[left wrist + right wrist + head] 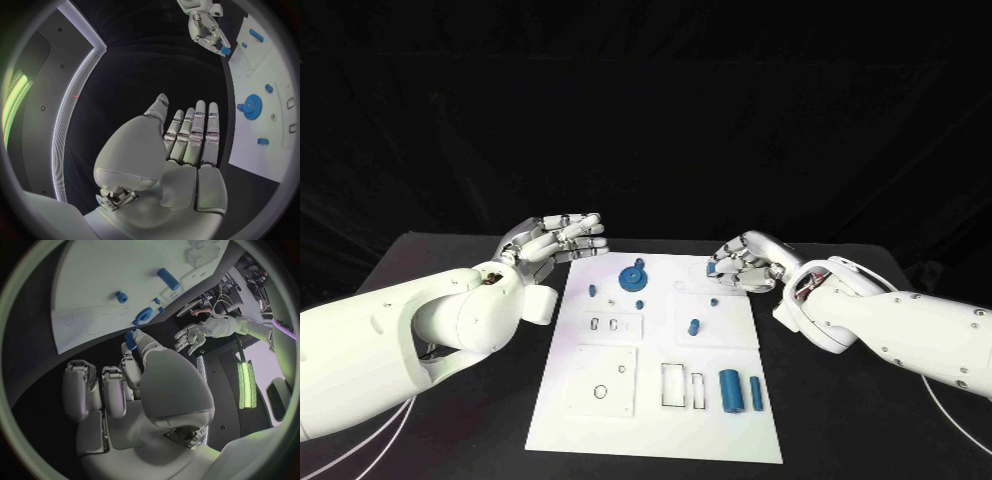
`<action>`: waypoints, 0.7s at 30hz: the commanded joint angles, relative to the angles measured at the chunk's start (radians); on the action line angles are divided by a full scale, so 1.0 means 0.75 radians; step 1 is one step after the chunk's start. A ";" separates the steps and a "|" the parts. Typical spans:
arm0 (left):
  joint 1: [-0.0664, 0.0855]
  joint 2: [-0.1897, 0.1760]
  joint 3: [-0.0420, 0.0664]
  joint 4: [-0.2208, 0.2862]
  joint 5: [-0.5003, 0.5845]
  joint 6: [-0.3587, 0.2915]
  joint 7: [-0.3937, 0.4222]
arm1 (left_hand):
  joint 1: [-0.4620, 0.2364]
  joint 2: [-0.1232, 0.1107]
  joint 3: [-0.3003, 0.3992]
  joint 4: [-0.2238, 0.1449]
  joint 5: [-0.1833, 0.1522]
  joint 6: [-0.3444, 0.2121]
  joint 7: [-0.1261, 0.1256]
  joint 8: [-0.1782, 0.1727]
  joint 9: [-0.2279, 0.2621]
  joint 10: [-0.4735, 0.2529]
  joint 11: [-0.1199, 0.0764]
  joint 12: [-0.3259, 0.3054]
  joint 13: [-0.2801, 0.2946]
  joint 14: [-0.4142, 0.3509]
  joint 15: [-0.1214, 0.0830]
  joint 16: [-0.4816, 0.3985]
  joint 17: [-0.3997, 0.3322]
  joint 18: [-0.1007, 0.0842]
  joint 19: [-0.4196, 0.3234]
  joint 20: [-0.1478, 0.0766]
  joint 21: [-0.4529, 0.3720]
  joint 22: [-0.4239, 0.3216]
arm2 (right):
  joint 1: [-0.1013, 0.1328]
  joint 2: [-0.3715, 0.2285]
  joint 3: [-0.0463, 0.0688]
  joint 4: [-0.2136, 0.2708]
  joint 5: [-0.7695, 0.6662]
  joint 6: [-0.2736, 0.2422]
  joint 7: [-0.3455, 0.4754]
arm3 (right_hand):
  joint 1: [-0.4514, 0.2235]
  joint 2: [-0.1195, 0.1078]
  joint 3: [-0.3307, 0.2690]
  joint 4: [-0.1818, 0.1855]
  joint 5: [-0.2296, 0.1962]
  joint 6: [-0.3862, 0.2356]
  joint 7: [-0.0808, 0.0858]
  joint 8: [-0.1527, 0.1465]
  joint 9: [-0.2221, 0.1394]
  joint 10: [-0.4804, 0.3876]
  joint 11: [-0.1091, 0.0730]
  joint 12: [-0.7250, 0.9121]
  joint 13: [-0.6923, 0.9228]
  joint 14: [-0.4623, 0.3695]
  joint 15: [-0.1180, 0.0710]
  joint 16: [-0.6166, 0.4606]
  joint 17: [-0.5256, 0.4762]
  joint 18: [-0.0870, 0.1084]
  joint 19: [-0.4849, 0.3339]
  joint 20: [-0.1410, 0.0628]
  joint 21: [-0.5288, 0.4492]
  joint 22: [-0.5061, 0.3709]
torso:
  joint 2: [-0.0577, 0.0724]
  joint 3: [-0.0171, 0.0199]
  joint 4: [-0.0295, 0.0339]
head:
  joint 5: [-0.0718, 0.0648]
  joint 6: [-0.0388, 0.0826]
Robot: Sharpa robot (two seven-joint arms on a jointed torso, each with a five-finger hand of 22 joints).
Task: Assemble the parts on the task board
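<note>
Closest to me on the white board sit two blue pegs, small, hard, probably slick, so I'd pinch mid-shaft. My right hand already pinches a small blue piece over the board's far edge. Left hand is spread, holding nothing, beside the blue gear.

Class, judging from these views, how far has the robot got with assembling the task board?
Early stage. The gear seems seated on the task board. The right hand pinches a small blue part; the left hand holds nothing. Two blue cylinders lie loose.
</note>
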 commanded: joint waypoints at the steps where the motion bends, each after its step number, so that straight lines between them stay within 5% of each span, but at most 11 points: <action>1: 0.002 0.007 0.001 -0.012 0.001 0.025 0.008 | 0.011 0.000 0.008 -0.007 0.007 0.010 0.065 0.009 0.002 0.000 -0.002 0.011 0.002 0.002 0.000 0.009 -0.002 0.012 0.008 -0.002 -0.005 -0.002 | 0.005 0.024 0.000 0.051 -0.025 -0.018 -0.076 | -0.011 -0.002 0.000 0.008 0.002 0.014 -0.004 0.005 0.000 0.008 0.000 0.004 0.002 0.121 -0.010 0.005 0.272 -0.011 0.011 -0.002 0.005 0.141 | -0.011 -0.0051 0.0008 | 0.006 -0.009; 10: 0.001 0.020 -0.001 -0.039 0.001 0.030 0.009 | 0.011 0.000 0.009 -0.008 0.007 0.011 0.065 0.009 0.002 0.000 -0.002 0.011 0.002 0.002 0.000 0.009 -0.002 0.012 0.008 -0.002 -0.005 -0.002 | -0.003 0.129 -0.008 0.124 -0.159 0.019 -0.200 | -0.017 0.001 0.000 0.011 -0.001 0.018 -0.007 0.009 0.003 0.016 -0.003 0.009 0.010 0.121 -0.013 0.006 0.274 -0.013 0.017 -0.004 0.012 0.148 | -0.026 -0.0137 0.0051 | 0.017 -0.033; 21: 0.001 0.031 -0.002 -0.052 0.001 0.035 0.009 | 0.010 0.000 0.009 -0.008 0.007 0.011 0.065 0.009 0.002 0.001 -0.002 0.012 0.002 0.002 -0.001 0.009 -0.002 0.012 0.008 -0.002 -0.005 -0.002 | -0.038 0.260 -0.022 0.100 -0.267 0.036 -0.282 | -0.030 -0.006 -0.005 0.015 0.003 0.011 -0.007 0.007 0.002 0.012 -0.004 0.005 0.006 0.122 -0.014 0.007 0.275 -0.013 0.017 -0.007 0.013 0.149 | -0.033 -0.0195 0.0050 | 0.037 -0.052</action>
